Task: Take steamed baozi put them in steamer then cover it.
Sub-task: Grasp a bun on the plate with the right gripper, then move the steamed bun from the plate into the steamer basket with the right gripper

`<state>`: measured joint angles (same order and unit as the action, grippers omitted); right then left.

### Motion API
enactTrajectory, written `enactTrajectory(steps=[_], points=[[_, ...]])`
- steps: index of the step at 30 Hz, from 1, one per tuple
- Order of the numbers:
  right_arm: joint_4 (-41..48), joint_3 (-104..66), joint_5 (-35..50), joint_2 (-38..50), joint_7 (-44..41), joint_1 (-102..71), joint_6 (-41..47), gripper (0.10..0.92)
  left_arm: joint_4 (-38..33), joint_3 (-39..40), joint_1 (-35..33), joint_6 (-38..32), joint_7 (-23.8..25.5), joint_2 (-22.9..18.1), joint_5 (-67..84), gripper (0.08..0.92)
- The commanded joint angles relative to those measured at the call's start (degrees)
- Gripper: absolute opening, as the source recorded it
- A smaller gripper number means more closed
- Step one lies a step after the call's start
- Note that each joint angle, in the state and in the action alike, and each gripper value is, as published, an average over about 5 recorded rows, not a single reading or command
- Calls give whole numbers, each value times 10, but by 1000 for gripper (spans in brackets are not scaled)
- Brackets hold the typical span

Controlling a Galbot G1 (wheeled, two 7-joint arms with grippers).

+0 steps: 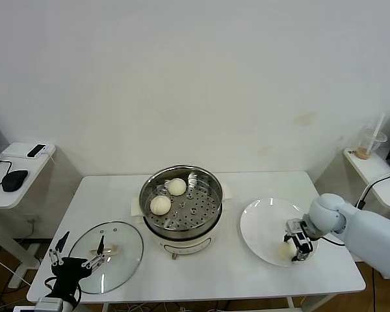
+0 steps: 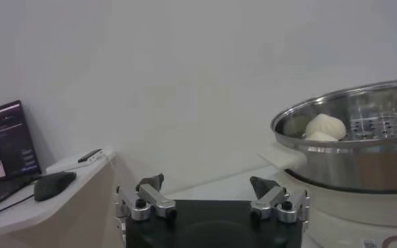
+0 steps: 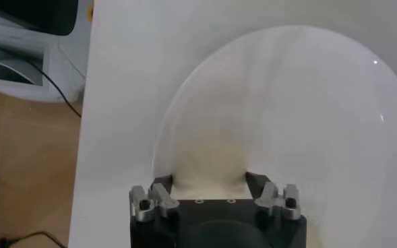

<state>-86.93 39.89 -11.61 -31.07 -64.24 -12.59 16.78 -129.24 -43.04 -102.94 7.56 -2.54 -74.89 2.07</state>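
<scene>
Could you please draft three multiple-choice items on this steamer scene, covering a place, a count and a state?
1. Where does the glass cover lie?
A. on the steamer
B. on the table left of the steamer
C. on the plate

2. How many baozi are in the steamer?
A. two
B. none
C. four

3. What is the right end effector doing?
A. hovering over the steamer
B. parked off the table
C. straddling a baozi on the plate

Answers: B, the cover lies flat beside the open pot; A, two buns sit on the perforated tray; C, its fingers flank the bun on the plate.
</scene>
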Motion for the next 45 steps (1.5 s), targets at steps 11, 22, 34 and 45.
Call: enactTrajectory(steps=[11, 22, 34, 45], points=[[-2, -4, 33, 16, -40, 100, -9, 600, -7, -1, -2, 0, 0, 2, 3, 823], [12, 41, 108, -39, -41, 290, -2, 602, -13, -3, -9, -2, 0, 3, 3, 823], [33, 140, 172, -215, -7, 420, 10, 602, -19, -16, -12, -1, -1, 0, 2, 823], [36, 215, 209, -345, 31, 417, -39, 602, -22, -37, -24, 0, -1, -1, 5, 823]])
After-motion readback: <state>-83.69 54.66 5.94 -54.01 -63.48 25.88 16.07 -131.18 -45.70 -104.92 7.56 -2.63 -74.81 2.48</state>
